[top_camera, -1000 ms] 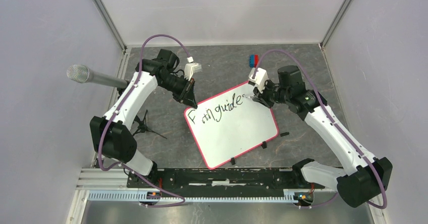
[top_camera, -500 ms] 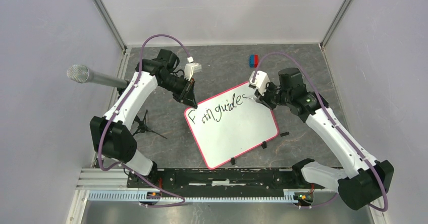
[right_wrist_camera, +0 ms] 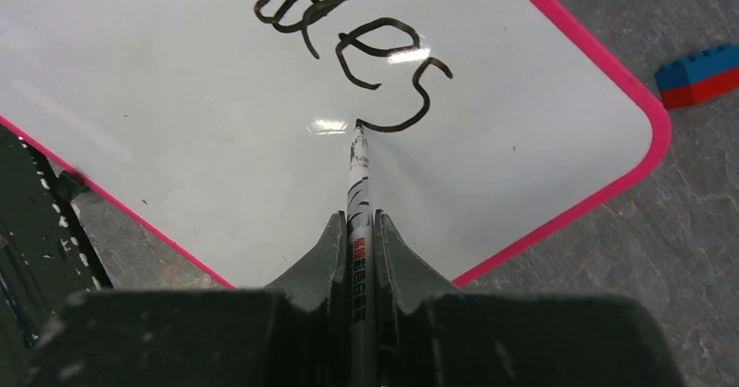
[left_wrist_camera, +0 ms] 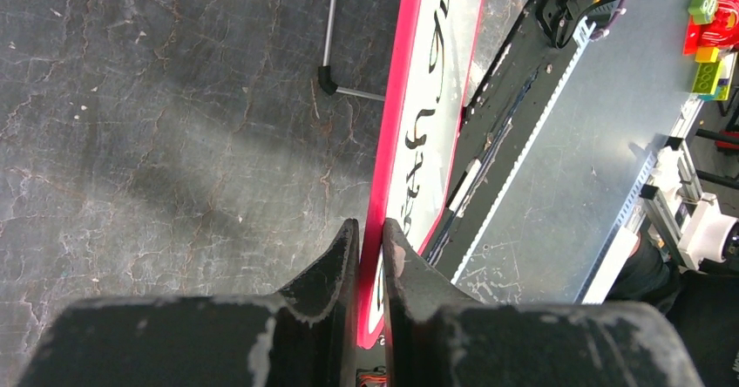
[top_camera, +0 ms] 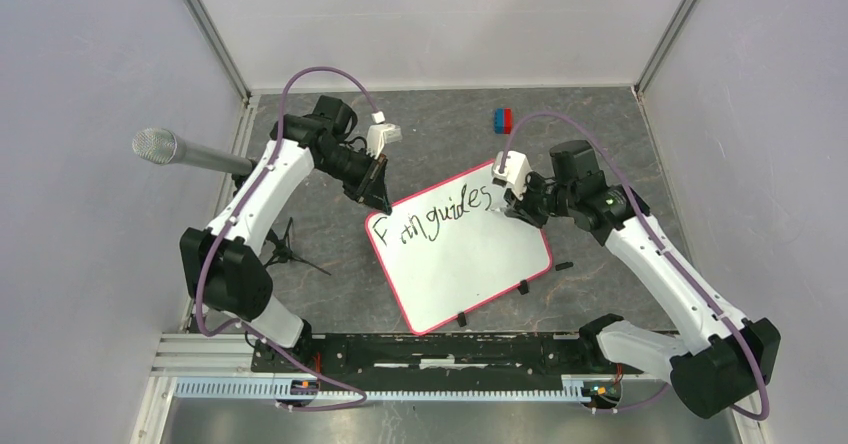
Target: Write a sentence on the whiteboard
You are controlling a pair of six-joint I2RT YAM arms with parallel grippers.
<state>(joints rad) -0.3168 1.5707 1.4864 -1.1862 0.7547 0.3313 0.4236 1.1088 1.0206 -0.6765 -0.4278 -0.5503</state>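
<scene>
Gripping marker (right_wrist_camera: 359, 186), R gripper (right_wrist_camera: 357, 223) is clamped on its barrel. R wrist view shows tip touching whiteboard (top_camera: 470, 264) at tail of final "s". Top view reads sentence (top_camera: 430, 219) as approx. "Faith guides", one line, board lying askew. L gripper (left_wrist_camera: 370, 230) pinches board's pink rim, edge-on in L wrist view. Blue-red brick (top_camera: 502, 119) sits apart, beyond far corner.

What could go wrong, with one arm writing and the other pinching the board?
The left gripper pinches only the pink rim of the whiteboard; if that slips, the board may shift and the letters go crooked. The marker in the right gripper sits at the tail of the s, near the edge: the next word needs a lower line, and crossing there might smear the sentence.
</scene>
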